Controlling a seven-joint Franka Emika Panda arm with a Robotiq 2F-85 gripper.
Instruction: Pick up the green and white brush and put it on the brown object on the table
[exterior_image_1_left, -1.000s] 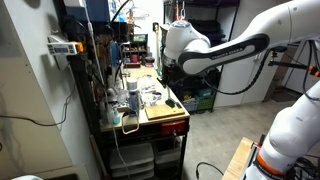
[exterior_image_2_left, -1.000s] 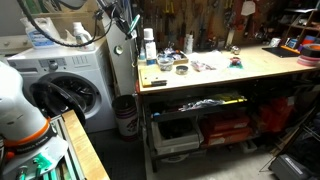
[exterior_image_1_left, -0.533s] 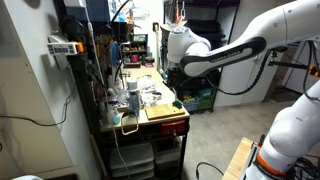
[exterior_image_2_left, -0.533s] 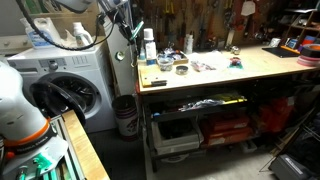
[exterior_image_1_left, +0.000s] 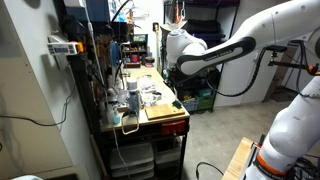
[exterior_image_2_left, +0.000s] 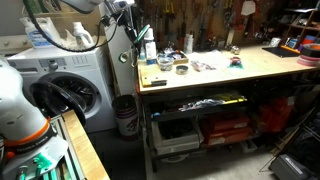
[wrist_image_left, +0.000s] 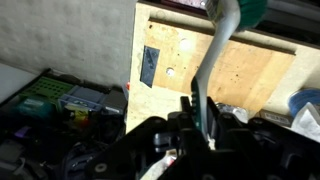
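One workbench (exterior_image_2_left: 250, 62) is carrying one brown object (exterior_image_1_left: 160, 112), lying flat at its end. My gripper (wrist_image_left: 200, 112) is clamping the white handle of one green and white brush (wrist_image_left: 214, 55) above tan wood. Its green head is pointing to 1 o'clock, cut off by the frame edge. My fingertips are blurring into dark clutter.

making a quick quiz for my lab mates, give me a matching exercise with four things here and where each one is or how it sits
Things
1. green and white brush
2. brown board
3. washing machine
4. white bottle

Place or state
A. lying flat at the end of the bench top
B. standing upright on the bench top
C. held in the jaws, off the bench
D. on the floor beside the bench

Pairs: 1-C, 2-A, 3-D, 4-B
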